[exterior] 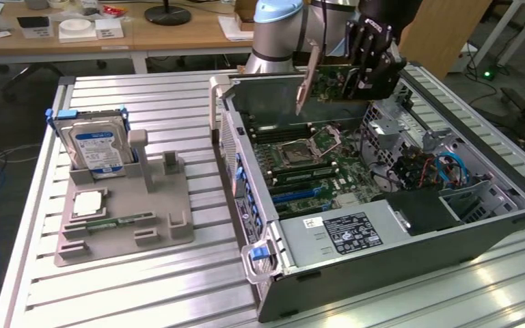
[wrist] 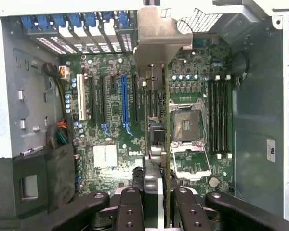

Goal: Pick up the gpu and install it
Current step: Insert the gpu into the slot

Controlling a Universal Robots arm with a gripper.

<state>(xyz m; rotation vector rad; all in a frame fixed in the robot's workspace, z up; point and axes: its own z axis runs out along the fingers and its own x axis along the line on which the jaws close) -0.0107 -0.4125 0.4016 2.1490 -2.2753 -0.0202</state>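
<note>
The gpu [exterior: 333, 83] is a dark circuit card with a silvery bracket [exterior: 309, 76] at one end. It hangs on edge above the open computer case [exterior: 381, 225], over the motherboard [exterior: 313, 160]. My gripper [exterior: 372, 65] is shut on its upper edge. In the wrist view the gpu [wrist: 156, 125] runs edge-on away from my gripper [wrist: 159, 204], bracket [wrist: 159, 41] at the far end by the rear slot covers. It hovers between the expansion slots, among them a blue slot [wrist: 125, 103], and the CPU socket [wrist: 189, 126].
A grey fixture [exterior: 126, 225] on the slatted table at the exterior view's left holds a hard drive with a blue label [exterior: 98, 149], a processor chip [exterior: 89, 203] and a green memory stick [exterior: 118, 221]. Case walls, a drive cage [exterior: 390, 130] and cables [exterior: 436, 171] surround the motherboard.
</note>
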